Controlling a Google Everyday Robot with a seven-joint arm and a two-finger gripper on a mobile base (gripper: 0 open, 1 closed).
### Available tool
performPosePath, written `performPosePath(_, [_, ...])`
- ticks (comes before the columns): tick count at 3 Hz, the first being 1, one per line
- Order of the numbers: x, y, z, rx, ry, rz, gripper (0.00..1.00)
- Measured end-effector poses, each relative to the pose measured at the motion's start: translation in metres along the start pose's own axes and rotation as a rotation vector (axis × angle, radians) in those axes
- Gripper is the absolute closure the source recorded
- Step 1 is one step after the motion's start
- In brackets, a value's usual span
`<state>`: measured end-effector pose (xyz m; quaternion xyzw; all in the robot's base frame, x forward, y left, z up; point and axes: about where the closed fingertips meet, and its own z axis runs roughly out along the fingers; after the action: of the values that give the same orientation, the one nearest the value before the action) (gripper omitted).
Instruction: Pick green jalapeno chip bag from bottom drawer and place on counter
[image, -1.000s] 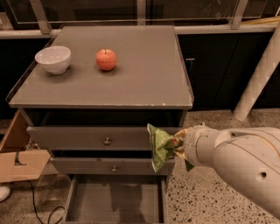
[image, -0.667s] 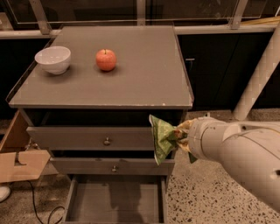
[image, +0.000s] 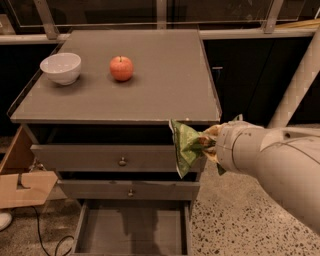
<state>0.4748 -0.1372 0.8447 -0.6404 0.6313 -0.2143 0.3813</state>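
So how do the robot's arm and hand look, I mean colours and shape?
The arm is smooth, rounded and off-white, with a thick cylinder-like wrist ring. No cables or sleeve are visible. The hand, below the front right corner of the counter against the green jalapeno chip bag, shows only small tan parts.

The arm (image: 280, 165) enters from the lower right, its thick pale forearm reaching leftward and slightly up. The gripper (image: 210, 145) points left, just below the front right corner of the counter (image: 165, 95). It is clamped on the green jalapeno chip bag (image: 184, 147), held off any surface
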Motion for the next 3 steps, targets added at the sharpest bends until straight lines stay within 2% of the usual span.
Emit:
performPosePath(1, [-0.001, -0.021, 0.004, 0.005, 0.010, -0.020, 1.00])
performPosePath(2, [-0.028, -0.069, 0.012, 0.055, -0.021, -0.080, 1.00])
performPosePath(3, [-0.029, -0.072, 0.013, 0.056, -0.022, -0.085, 1.00])
